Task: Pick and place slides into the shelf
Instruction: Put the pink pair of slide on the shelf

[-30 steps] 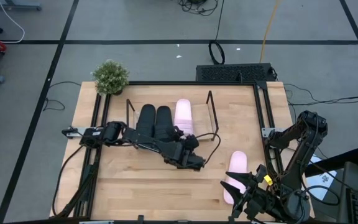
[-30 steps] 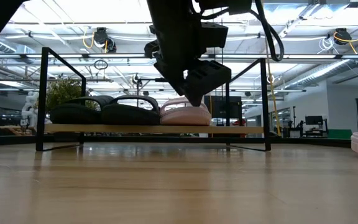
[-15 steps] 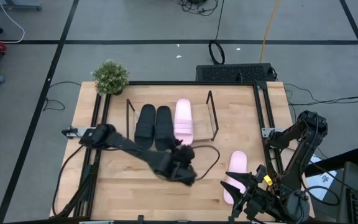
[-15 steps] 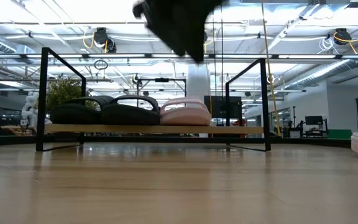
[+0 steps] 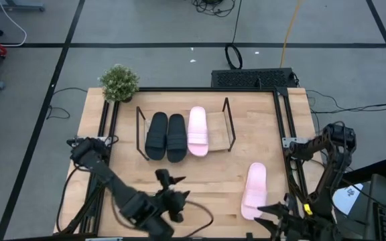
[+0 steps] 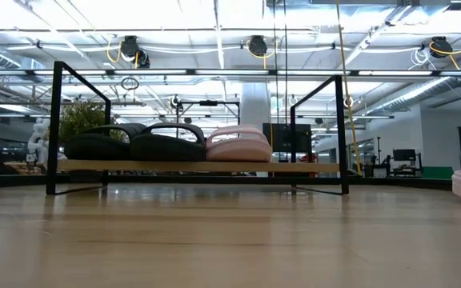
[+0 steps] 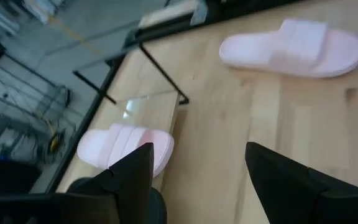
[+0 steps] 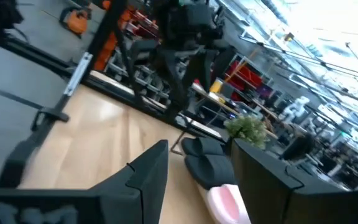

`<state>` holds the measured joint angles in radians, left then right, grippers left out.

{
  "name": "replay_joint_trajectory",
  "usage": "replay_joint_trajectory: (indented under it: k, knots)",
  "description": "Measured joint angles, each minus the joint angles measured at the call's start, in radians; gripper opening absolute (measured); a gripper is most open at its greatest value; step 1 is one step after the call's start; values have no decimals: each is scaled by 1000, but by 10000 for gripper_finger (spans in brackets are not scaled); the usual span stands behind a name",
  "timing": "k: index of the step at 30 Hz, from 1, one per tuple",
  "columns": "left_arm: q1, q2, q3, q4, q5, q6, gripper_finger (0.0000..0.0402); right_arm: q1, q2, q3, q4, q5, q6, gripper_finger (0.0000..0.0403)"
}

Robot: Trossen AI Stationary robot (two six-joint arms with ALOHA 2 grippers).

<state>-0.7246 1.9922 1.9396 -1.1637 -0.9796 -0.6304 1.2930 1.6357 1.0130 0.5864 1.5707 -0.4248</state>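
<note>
Two black slides (image 5: 166, 136) and one pink slide (image 5: 198, 130) lie side by side, soles down, on the wooden base of the wire shelf (image 5: 230, 124); the low view shows them in a row, the pink slide (image 6: 238, 142) on the right. The other pink slide (image 5: 254, 190) lies sole down on the table right of the shelf, and also shows as the pink slide (image 7: 294, 48) in the left wrist view. My left gripper (image 5: 171, 187) is open over the near middle of the table, holding nothing. My right gripper (image 5: 271, 215) is open at the near right corner, beside that loose slide.
A potted plant (image 5: 118, 82) stands at the table's far left corner. A black box (image 5: 252, 78) sits behind the far edge. Black frame rails (image 5: 281, 127) run along both sides. Bare wood lies between the shelf and the near edge.
My left gripper has drawn back from the shelf's front toward the near edge and slightly left, rising out of the low view. The three slides in the shelf stayed put. My right gripper has shifted a little toward the near edge.
</note>
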Motion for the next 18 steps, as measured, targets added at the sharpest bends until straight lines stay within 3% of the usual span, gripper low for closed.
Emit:
replay_joint_trajectory:
  k: [9, 18]
  knots:
    - [-77, 0, 0, 0, -33, -89, 255, 11, 161, 152, 193, 0, -305, 169]
    - [-84, 0, 0, -15, -11, -102, 255, -8, 371, 338, 206, -1, -377, 169]
